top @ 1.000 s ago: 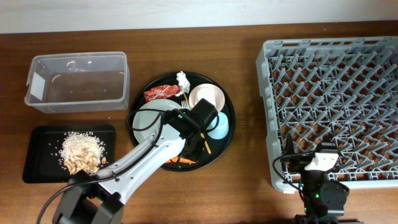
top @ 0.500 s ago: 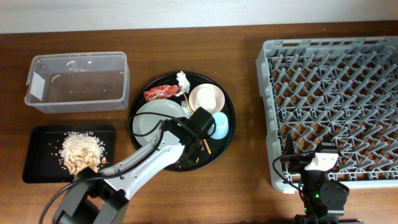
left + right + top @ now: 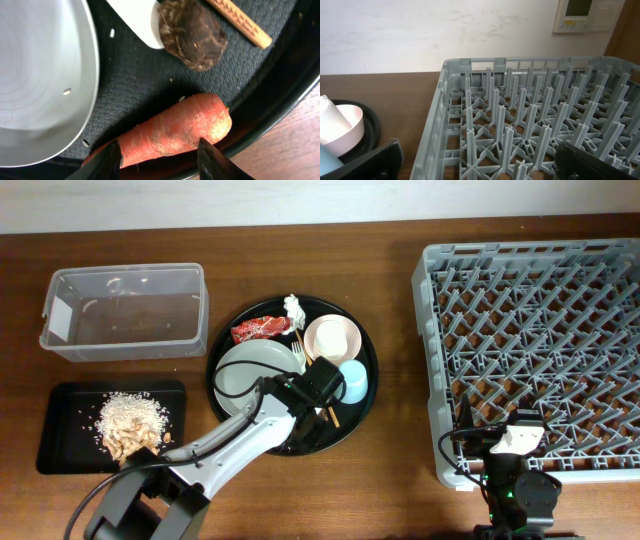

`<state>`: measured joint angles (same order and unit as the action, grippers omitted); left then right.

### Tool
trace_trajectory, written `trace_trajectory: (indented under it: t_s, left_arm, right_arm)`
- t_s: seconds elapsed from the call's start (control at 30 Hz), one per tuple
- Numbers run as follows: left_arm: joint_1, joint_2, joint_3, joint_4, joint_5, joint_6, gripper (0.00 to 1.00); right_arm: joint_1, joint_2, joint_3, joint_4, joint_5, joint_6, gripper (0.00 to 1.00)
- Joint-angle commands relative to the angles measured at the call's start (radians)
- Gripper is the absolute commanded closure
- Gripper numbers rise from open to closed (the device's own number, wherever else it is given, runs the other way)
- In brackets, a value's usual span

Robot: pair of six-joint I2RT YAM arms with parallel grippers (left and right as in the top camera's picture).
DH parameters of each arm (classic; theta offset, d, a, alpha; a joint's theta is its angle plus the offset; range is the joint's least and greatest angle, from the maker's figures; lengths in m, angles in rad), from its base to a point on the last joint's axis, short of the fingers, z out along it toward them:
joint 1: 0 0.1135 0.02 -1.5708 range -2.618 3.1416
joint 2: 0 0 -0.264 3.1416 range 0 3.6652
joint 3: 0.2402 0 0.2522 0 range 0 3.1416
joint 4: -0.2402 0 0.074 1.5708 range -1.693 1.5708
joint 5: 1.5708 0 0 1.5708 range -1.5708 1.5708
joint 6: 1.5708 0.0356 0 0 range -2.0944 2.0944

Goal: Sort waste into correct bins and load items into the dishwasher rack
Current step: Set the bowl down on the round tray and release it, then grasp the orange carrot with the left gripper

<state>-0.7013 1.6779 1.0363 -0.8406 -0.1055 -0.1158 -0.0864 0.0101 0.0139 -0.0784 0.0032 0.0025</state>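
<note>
The left gripper (image 3: 159, 159) is hanging with its fingers partly open, and the orange carrot (image 3: 175, 130), tapered and rough-skinned, is lying between them on the pebbled floor of the round black tray (image 3: 135, 70), near its rim. Also sitting in that tray are a wrinkled dark lump (image 3: 192, 27), a wooden chopstick (image 3: 240, 22), a smooth grey plate (image 3: 40, 75), a pinkish bowl (image 3: 333, 337), a light blue cup (image 3: 354, 380), a red wrapper (image 3: 258, 329) and a paper ball (image 3: 294, 307). Left of the round tray, a shallow black tray (image 3: 60, 450) is holding rice and nut scraps (image 3: 130, 425). Right of it, the right gripper (image 3: 477, 150) is gaping wide at the grey pegged rack (image 3: 540, 350).
</note>
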Motion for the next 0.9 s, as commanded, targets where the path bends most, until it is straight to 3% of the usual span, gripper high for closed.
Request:
trace_trajectory:
  t_s: [0.0,0.1,0.37,0.6,0.87]
  left_arm:
    - [-0.003,0.012,-0.018,-0.013,0.032,0.063,0.51]
    - [-0.003,0.012,-0.021,-0.014,0.095,0.114,0.51]
    - [-0.003,0.013,-0.021,0.008,0.090,0.201,0.51]
    - [-0.003,0.013,-0.022,0.019,-0.009,0.227,0.50]
    - [-0.003,0.050,-0.046,0.026,-0.006,0.268,0.50]
  right_arm:
    - [-0.006,-0.006,-0.008,-0.003,0.008,0.002,0.01]
    - [-0.006,-0.006,-0.008,-0.003,0.009,0.002,0.01]
    - [-0.006,-0.006,-0.008,-0.003,0.009,0.002,0.01]
    - [-0.006,-0.006,-0.008,-0.003,0.009,0.002,0.01]
    - [-0.006,-0.006,-0.008,-0.003,0.009,0.002,0.01]
